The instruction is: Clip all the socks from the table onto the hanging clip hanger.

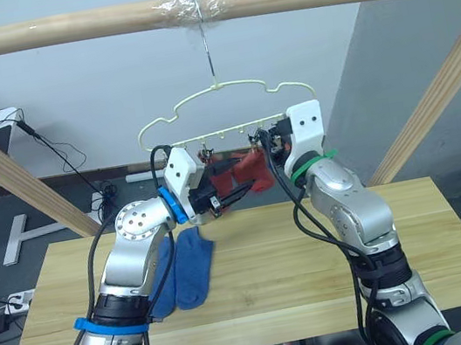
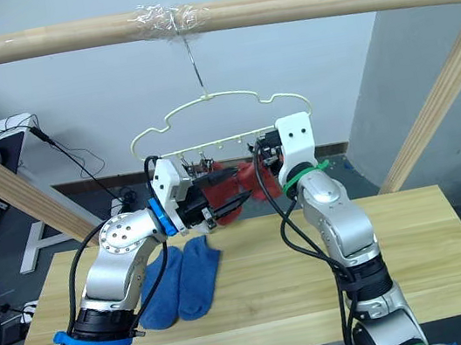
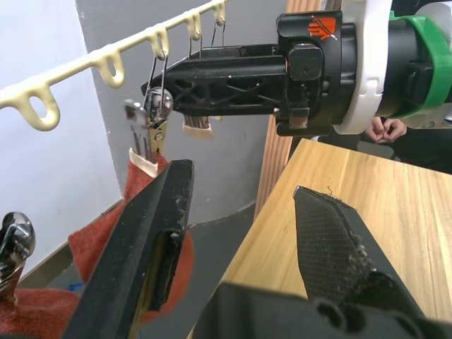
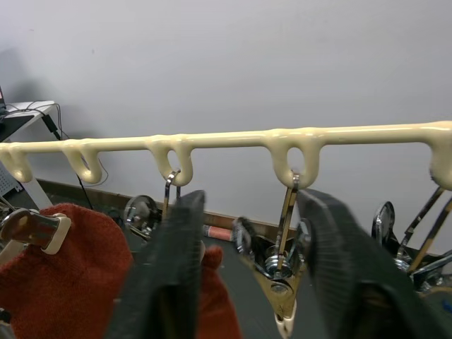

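The pale-yellow clip hanger (image 1: 218,95) hangs by its hook from the taped pole. Rust-red socks (image 1: 250,167) dangle from its metal clips. Two blue socks (image 1: 192,267) lie side by side on the table (image 1: 318,273), left of centre. My left gripper (image 3: 244,180) is open and holds nothing; it sits just below and beside the red socks (image 3: 99,240). My right gripper (image 4: 251,205) is raised to the hanger bar with its fingers apart on either side of a bare metal clip (image 4: 281,265). Grey socks are out of view.
A round wooden pole (image 1: 56,31) runs across the top, with slanted poles at the left (image 1: 8,165) and right (image 1: 439,93). Cables and a desk stand on the floor at the far left. A person's hands (image 3: 385,131) show beyond the table.
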